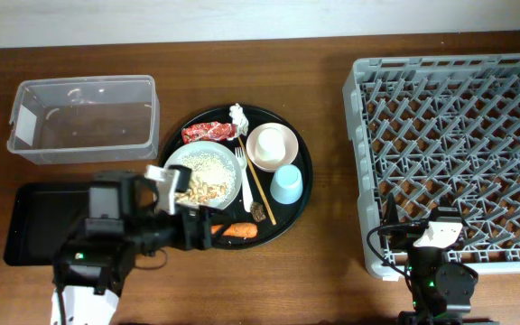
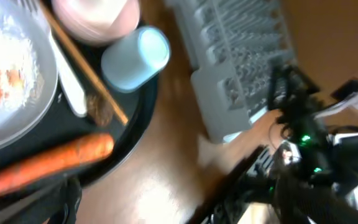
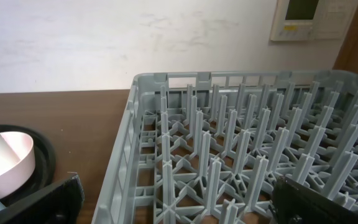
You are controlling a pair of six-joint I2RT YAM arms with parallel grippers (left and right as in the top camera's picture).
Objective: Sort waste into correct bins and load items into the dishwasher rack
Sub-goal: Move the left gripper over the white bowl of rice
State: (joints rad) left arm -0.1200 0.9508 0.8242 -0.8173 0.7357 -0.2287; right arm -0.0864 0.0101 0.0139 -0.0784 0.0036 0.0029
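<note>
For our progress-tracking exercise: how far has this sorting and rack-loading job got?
Done: nothing visible; the dishwasher rack, clear tub and black tray look empty. In hand: the left end effector, open and holding nothing, is by the carrot on the round tray. Left: carrot, wrapper, tissue and rice to bin; plate, bowl, cup, fork and chopsticks to rack.

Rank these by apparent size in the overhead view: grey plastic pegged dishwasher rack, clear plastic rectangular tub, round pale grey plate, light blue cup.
1. Grey plastic pegged dishwasher rack
2. Clear plastic rectangular tub
3. Round pale grey plate, partly hidden
4. Light blue cup
</note>
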